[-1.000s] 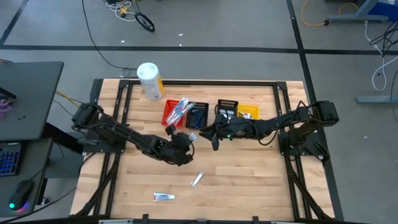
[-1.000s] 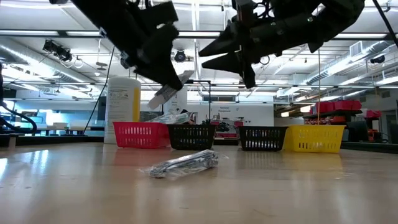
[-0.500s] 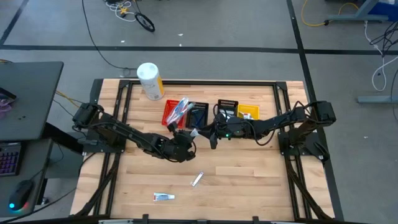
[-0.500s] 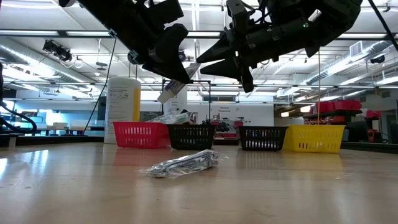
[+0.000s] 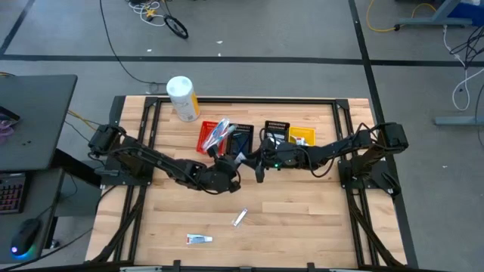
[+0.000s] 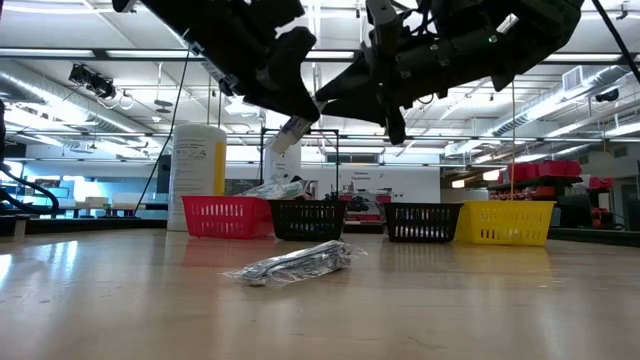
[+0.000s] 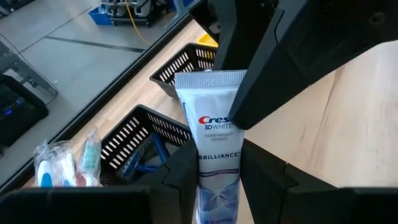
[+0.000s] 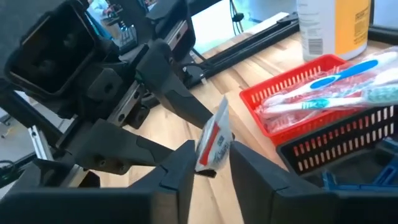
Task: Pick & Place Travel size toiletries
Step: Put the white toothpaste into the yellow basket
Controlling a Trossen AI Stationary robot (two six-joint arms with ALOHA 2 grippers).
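A white toothpaste tube (image 7: 214, 134) is in my left gripper (image 5: 227, 163), above the table's middle, in front of the bins. The left gripper is shut on it. My right gripper (image 5: 252, 163) is open and faces the left one. Its fingers (image 8: 183, 165) stand on either side of the tube's crimped end (image 8: 216, 134). In the low view the tube (image 6: 288, 137) slants below both grippers. A wrapped item (image 5: 240, 218) and a second small tube (image 5: 199, 239) lie flat on the table's near part. My left gripper pinches the toothpaste tube's lower half (image 7: 216, 180) between its two fingers, which lie along the tube; its cap end is hidden. The fingers come slanting from the table's left. The tube is lifted clear and tilted, with its crimped end (image 7: 208, 79) toward the right gripper. My right gripper: whether it touches the tube, I cannot tell.
At the far side stands a row of bins: a red bin (image 5: 212, 137) with toothbrushes (image 8: 323, 90), a black bin (image 5: 240, 140) with blue razors, a second black bin (image 5: 277, 129) and a yellow bin (image 5: 302, 136). A white-and-yellow cylinder (image 5: 182, 98) lies beyond them. The wrapped item (image 6: 297, 263) is below the grippers.
My left gripper has carried the tube up and toward the table's right, to the right gripper. The tube's crimped end now lies between the right gripper's fingers. The right arm has stayed nearly still.
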